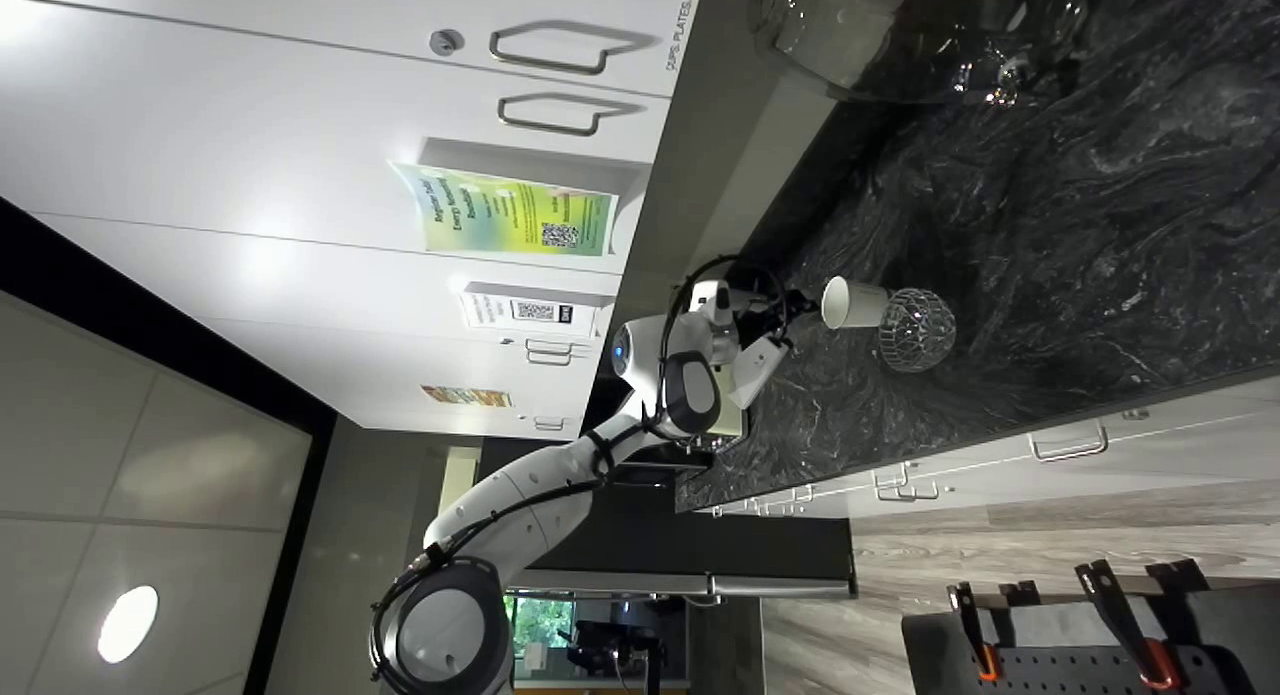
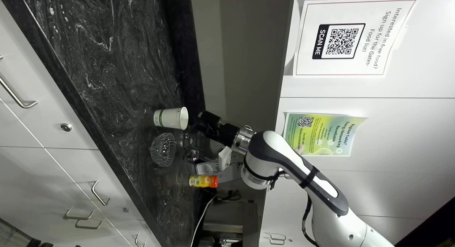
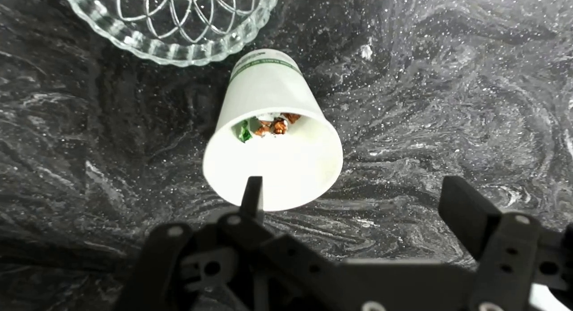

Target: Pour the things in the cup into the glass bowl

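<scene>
The white cup (image 1: 855, 303) stands upright on the dark counter; it also shows in an exterior view (image 2: 171, 118) and in the wrist view (image 3: 271, 91). Several small green and copper-coloured pieces (image 3: 278, 125) lie at its bottom. The clear glass bowl (image 1: 917, 330) stands close beside the cup, also in an exterior view (image 2: 163, 150); its scalloped rim (image 3: 192, 56) shows at the top of the wrist view. My gripper (image 3: 353, 183) is open and empty above the counter. In the wrist view its left finger overlaps the cup's mouth, and its right finger is well to the cup's right.
Large clear glassware (image 1: 910, 45) stands on the counter. A yellow bottle with a red lid (image 2: 203, 181) and more glassware (image 2: 192, 147) stand beyond the bowl. White overhead cabinets (image 1: 300, 225) and the wall (image 2: 245, 51) border the counter (image 2: 117, 62).
</scene>
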Action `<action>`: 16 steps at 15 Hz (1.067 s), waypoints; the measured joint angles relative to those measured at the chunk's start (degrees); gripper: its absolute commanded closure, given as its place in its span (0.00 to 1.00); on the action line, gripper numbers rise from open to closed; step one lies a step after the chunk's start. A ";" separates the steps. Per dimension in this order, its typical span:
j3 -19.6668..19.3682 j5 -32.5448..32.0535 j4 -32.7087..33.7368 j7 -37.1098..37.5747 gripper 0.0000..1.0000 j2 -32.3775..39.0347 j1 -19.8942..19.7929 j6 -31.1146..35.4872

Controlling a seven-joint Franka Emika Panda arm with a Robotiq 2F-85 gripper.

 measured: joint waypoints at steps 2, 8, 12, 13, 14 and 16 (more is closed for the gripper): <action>0.00 0.00 0.11 0.00 0.00 0.00 0.00 0.00; 6.19 -10.58 0.36 9.32 0.00 0.82 -5.79 0.08; 7.52 -16.49 1.71 16.28 0.00 2.11 -6.41 0.08; 7.72 -17.33 2.12 17.34 0.00 2.44 -6.52 0.08; 7.94 -17.83 2.54 18.12 0.00 2.81 -6.71 0.08; 8.34 -17.94 3.34 18.29 0.00 3.69 -7.13 0.07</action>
